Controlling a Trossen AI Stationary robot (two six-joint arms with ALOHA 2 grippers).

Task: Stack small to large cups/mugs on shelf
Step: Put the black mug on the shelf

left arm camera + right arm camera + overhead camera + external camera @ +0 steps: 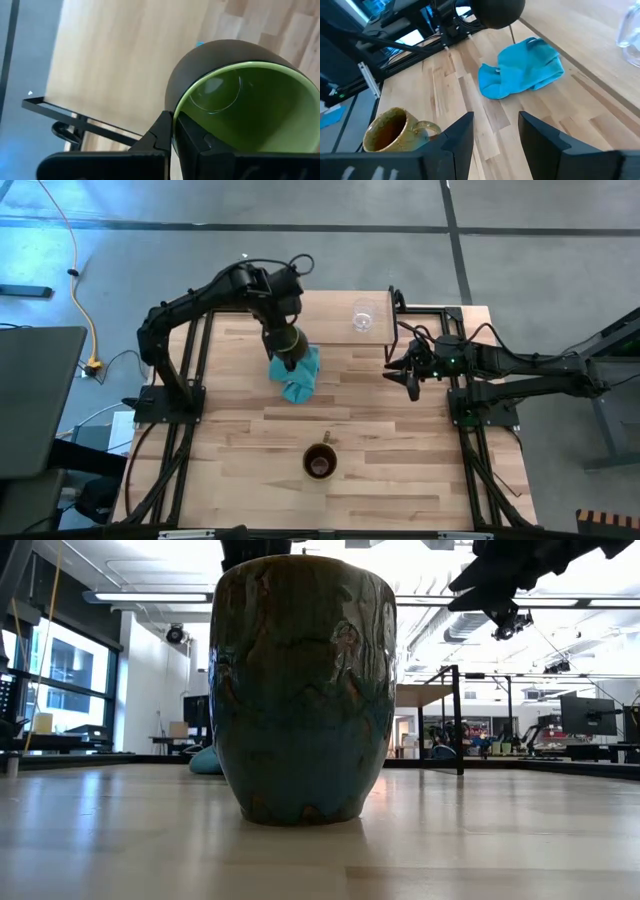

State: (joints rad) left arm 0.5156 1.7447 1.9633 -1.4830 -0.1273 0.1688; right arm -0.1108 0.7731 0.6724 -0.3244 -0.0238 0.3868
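High view gives you three vessels, count them: one small clear glass cup (362, 318) standing on the light-wood shelf board (330, 315) at the far edge of the plank tabletop (240, 470), one brown glazed mug with a handle (320, 461) on the tabletop near the front edge, and one mid-size mug, dark outside and green inside (287, 343), up in the air. One shelf, one crumpled teal cloth (299, 376) (lying just under the lifted mug, at the shelf's front edge).

Your left gripper (288, 352) has that green-lined mug (235, 100): in the left wrist view the fingers (165, 132) are pinched on its rim, one inside and one outside the wall, with the mug tilted so its mouth faces the camera.

Your right gripper (409, 372) hangs over the table's right side, just off the shelf's right end, near the glass cup but apart from it. Its two fingers (457, 137) stand spread with a clear gap and nothing between them. Past them you see the brown mug (390, 131), the cloth (520, 75) and the glass cup (629, 31).

Low view: the brown mug (300, 690) fills the middle, upright on the table.
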